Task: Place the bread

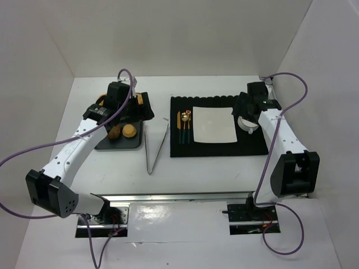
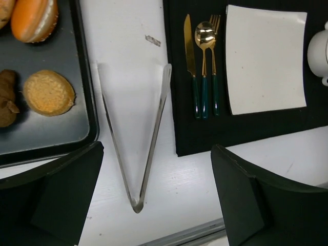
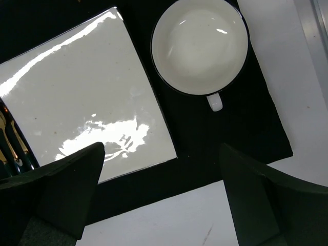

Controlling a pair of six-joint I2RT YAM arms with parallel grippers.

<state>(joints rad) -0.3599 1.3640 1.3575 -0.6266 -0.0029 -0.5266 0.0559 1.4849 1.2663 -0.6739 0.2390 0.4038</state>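
my left gripper spread wide, empty, hung over tongs, likely to serve with | my right gripper wide, empty, near white cup | bread sat on dark tray, none plated

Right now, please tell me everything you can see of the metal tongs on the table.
The tongs are a thin, silver-looking metal strip bent into a long V. They lie flat and open on the white table, between the dark tray and the black placemat. The joined end points toward the arm bases; the two tips spread toward the far side, one very near the placemat's edge, contact unclear. They hold nothing.
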